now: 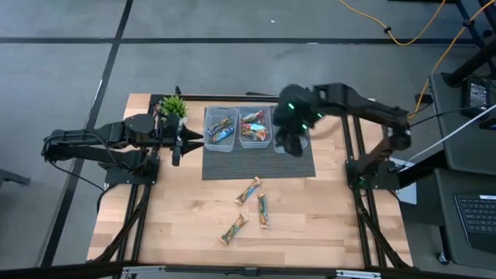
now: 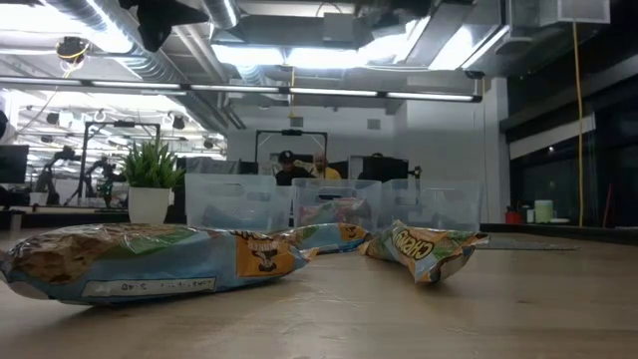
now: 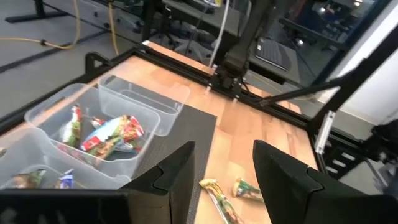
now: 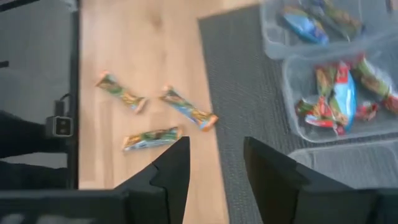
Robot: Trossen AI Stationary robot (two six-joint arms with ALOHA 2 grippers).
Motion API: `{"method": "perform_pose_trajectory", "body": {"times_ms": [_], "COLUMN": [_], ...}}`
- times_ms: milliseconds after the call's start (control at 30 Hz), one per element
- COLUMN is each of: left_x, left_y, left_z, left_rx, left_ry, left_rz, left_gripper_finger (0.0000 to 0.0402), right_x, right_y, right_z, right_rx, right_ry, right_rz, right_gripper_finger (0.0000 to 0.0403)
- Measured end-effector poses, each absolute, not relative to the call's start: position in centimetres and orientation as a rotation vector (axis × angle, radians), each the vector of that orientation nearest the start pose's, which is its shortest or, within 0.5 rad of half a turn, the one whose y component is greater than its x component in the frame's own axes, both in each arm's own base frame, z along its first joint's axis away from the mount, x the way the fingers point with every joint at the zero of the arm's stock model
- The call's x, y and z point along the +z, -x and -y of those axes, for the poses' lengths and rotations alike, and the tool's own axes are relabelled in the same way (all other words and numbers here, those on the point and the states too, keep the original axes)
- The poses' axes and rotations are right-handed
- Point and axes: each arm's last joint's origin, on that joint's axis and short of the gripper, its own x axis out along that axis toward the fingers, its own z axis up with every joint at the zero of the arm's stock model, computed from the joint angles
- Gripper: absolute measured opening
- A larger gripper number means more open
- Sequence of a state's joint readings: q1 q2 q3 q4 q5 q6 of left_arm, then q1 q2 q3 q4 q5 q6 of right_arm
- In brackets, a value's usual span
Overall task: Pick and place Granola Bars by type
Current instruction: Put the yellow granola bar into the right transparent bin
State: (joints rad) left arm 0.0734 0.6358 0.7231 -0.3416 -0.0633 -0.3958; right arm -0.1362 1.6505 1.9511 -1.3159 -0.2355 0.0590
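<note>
Three Granola Bars are seen loose on the bench from above, well apart from the right hand, hung over the third bin; sorted bars fill two bins. Low view: bars lie flat. Wrist views: left hand and right hand are parted, nothing held.

The high view looks straight down on the whole wooden table. The low view sits at tabletop level, close behind a granola bar, facing the clear bins. Both wrist views look down past their own fingers, sharing those bins and the grey mat.
</note>
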Motion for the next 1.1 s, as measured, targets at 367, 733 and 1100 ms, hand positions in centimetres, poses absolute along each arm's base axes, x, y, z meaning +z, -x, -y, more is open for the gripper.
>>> {"method": "perform_pose_trajectory", "body": {"times_ms": [367,733,1100], "left_x": [30.7,29.3,25.4], "left_y": [-15.8,-19.0,-24.0], "left_z": [-1.2,-0.3,2.5], "left_rx": [0.136,0.008,-0.044], "left_ry": [0.417,0.427,0.449], "left_rz": [-0.307,-0.392,-0.528], "left_gripper_finger": [0.0155,0.0155,0.0155], "right_x": [45.3,41.1,34.6], "right_y": [-25.1,-22.8,-18.6], "right_z": [-6.3,-9.6,-7.8], "right_rx": [-0.011,-0.094,-0.016], "right_ry": [-0.069,0.019,-0.139], "right_rz": [-0.857,-0.935,-0.615], "right_gripper_finger": [0.0152,0.0152,0.0152]}}
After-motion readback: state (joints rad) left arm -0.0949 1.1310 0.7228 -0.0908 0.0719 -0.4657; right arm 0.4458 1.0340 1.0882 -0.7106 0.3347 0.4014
